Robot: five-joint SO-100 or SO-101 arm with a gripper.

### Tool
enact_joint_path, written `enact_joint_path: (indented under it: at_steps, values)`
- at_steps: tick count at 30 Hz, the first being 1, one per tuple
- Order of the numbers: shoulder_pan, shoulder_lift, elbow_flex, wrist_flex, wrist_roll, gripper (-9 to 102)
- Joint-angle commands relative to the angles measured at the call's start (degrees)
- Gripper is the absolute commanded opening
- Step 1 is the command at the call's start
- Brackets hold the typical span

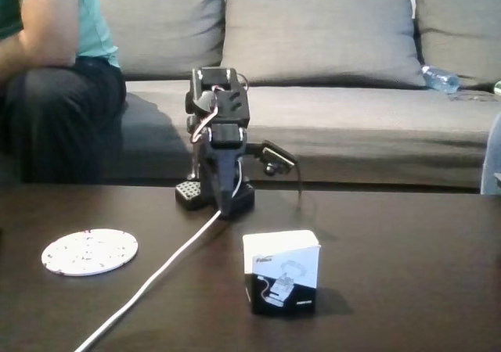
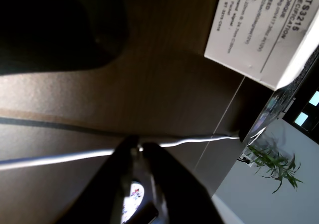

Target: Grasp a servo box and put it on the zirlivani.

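Dark table (image 1: 407,242) holds servo box (image 1: 282,272) and zirlivani (image 1: 89,251) well apart; hand (image 2: 135,147) closed, empty, its base in view.

White-topped, black-bottomed servo box (image 1: 282,272); white, dark-speckled zirlivani (image 1: 89,251); dark brown table (image 1: 407,250); grey sofa (image 1: 337,94); white cable (image 1: 156,278).

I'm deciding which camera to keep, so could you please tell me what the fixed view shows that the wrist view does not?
The fixed view alone shows the folded arm's base on the dark table, the grey sofa, a seated person, a water bottle and the servo picture on the box's front. The wrist view alone shows the box's printed specification panel, a plant and the gripper with fingers nearly together. Both show the servo box, the speckled zirlivani and the white cable.
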Motion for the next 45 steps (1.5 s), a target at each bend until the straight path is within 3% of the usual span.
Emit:
enact_joint_path:
  at_steps: [1, 16, 26, 31, 35, 41, 45]
  values:
    - [-0.18, -0.09, 0.18, 3.87, -0.35, 1]
    - [-0.09, -0.09, -1.14, 3.25, -0.97, 1]
    - [-6.06, -0.44, -20.04, -6.94, -6.06, 14]
    - [-13.54, -2.29, -32.26, -6.42, -6.68, 15]
    - [-17.31, -16.79, -41.13, -1.93, -7.91, 19]
    - [-13.45, -47.64, -58.97, 1.93, -6.94, 22]
    - [-12.57, -66.88, -71.10, 8.79, -5.45, 24]
